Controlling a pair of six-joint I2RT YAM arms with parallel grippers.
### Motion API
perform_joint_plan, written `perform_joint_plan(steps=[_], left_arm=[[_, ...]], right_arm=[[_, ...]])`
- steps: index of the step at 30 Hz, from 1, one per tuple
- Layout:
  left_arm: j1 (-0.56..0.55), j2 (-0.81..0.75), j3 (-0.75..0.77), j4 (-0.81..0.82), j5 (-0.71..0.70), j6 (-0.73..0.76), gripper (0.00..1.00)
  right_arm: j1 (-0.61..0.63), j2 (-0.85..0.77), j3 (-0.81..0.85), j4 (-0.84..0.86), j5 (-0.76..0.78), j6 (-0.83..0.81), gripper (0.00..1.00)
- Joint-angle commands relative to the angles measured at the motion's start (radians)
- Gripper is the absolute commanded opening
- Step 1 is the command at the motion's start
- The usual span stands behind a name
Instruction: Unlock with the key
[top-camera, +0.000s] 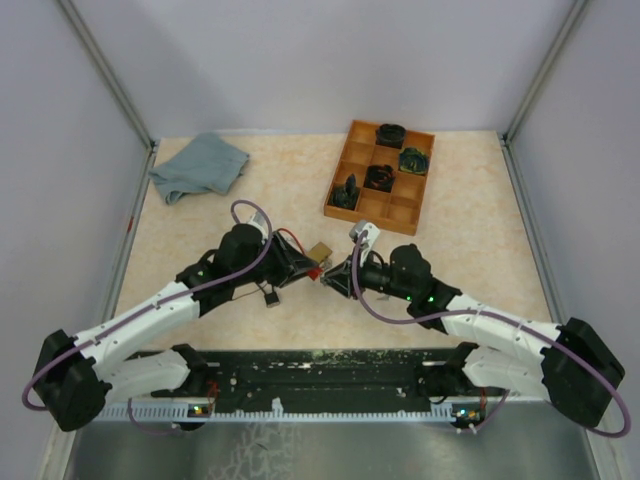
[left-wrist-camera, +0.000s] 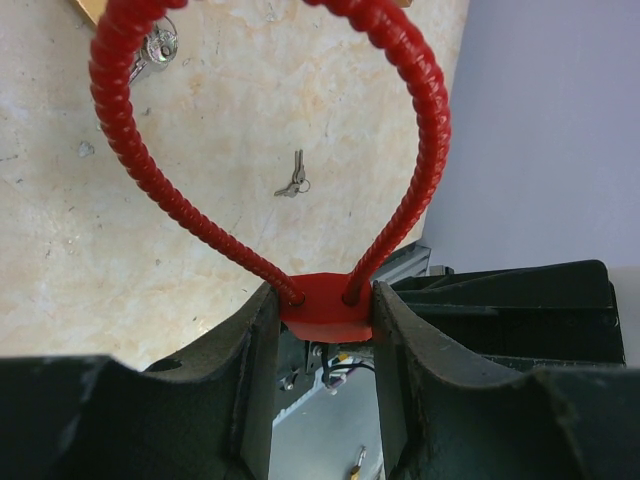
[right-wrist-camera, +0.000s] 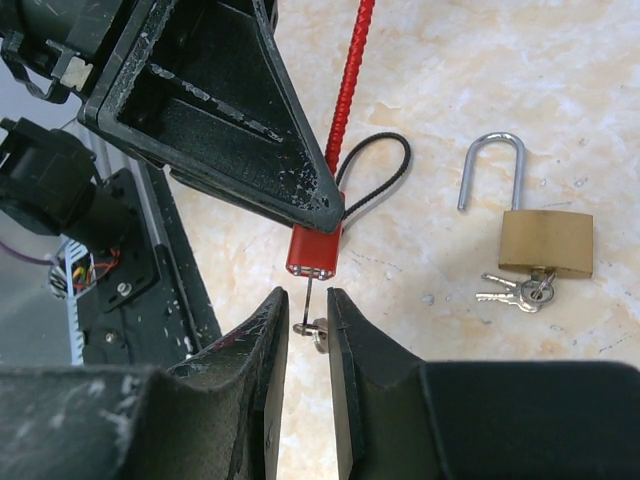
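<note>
A red cable lock is held off the table between both grippers. My left gripper is shut on its red body; the red cable loop rises ahead of the fingers. In the right wrist view the red body hangs under the left finger, with a small key stuck in its underside. My right gripper has its jaws close on either side of the key's head, with a thin gap showing on the left side.
An open brass padlock with its keys lies on the table just behind the red lock. A black cable loop lies to the left of the red lock. Loose keys lie on the table. A wooden tray holds several locks; a cloth lies far left.
</note>
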Motion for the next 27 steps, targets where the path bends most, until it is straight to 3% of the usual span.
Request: perform_joint_plan(steps=[1, 13, 17, 21, 27], left_arm=[[0.005, -0.018, 0.022, 0.026, 0.002, 0.009, 0.00], [0.005, -0.023, 0.023, 0.024, -0.004, 0.005, 0.00], [0.005, -0.026, 0.024, 0.024, 0.000, 0.005, 0.00], [0.005, -0.023, 0.024, 0.025, 0.020, 0.006, 0.00], [0.002, 0.000, 0.020, 0.026, 0.060, 0.012, 0.00]], right_arm=[[0.012, -0.005, -0.006, 0.046, 0.003, 0.013, 0.22], [0.017, -0.012, -0.023, 0.047, -0.001, 0.012, 0.19], [0.016, -0.001, -0.024, 0.055, 0.006, 0.010, 0.13], [0.016, 0.004, -0.032, 0.095, 0.011, 0.015, 0.00], [0.019, 0.005, -0.017, 0.151, 0.014, 0.022, 0.00]])
